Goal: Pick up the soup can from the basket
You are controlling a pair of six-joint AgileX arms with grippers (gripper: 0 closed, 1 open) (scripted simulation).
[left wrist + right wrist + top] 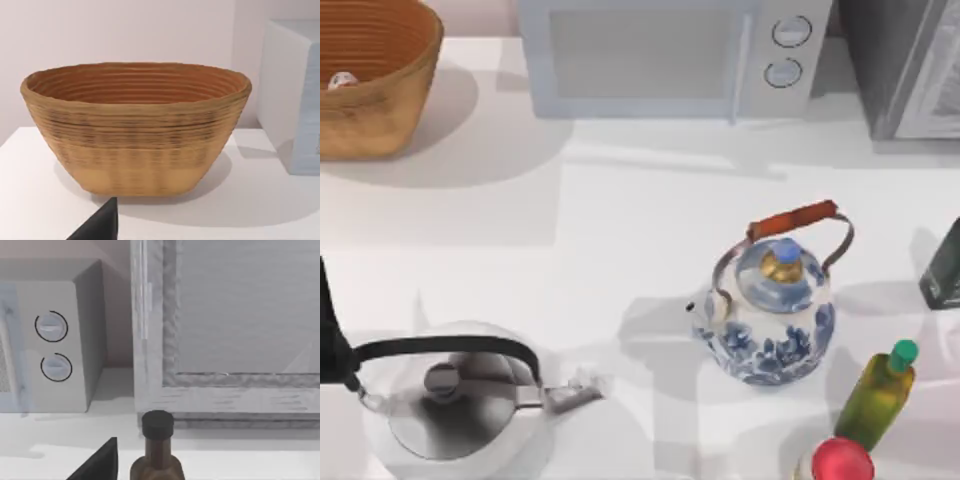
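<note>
l arm (332, 340): low at table's left edge | r arm: parked

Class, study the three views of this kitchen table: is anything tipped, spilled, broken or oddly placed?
Nothing stands out. The orange-brown woven wicker basket sits level, the small red-and-white soup can lies inside it, and the blue-and-white porcelain kettle and green-capped yellow bottle stand upright.

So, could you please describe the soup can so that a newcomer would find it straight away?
Start at the large round orange-brown wicker basket in the table's far left corner, left of the white microwave. Inside it, against the ribbed wall, lies the small red-and-white soup can. Nothing else is seen in the basket, and it is much smaller than both kettles.
</note>
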